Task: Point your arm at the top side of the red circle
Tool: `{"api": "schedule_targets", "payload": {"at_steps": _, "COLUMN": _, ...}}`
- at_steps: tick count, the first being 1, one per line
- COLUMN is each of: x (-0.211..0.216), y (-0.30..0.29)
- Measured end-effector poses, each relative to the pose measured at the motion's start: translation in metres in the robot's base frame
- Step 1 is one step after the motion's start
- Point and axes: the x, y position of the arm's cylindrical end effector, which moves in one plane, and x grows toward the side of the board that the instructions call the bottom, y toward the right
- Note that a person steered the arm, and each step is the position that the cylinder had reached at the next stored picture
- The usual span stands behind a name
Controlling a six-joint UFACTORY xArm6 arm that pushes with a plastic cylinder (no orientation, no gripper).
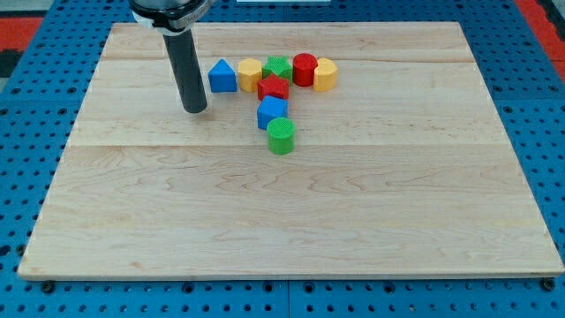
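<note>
The red circle [305, 68] stands near the view's top centre, between a green star [279, 67] on its left and a yellow block [326, 74] on its right. My tip [194, 109] rests on the board well to the left of the red circle and below its level, just left of a blue triangle [222, 77]. A yellow block [250, 74] sits right of the triangle. A red star [273, 87], a blue block [272, 112] and a green cylinder [281, 137] run downward below the row.
The wooden board [291, 221] lies on a blue pegboard surface [18, 132]. The arm's body [168, 11] hangs over the board's top left edge.
</note>
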Motion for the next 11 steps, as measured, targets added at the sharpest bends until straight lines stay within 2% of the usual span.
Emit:
{"api": "schedule_targets", "payload": {"at_steps": 3, "x": -0.041, "y": -0.007}}
{"api": "schedule_targets", "payload": {"at_steps": 5, "x": -0.111, "y": -0.004}}
{"api": "schedule_targets", "payload": {"at_steps": 6, "x": -0.126, "y": 0.010}}
{"api": "schedule_targets", "payload": {"at_steps": 9, "x": -0.129, "y": 0.115}}
{"api": "schedule_targets", "payload": {"at_steps": 11, "x": -0.126, "y": 0.158}}
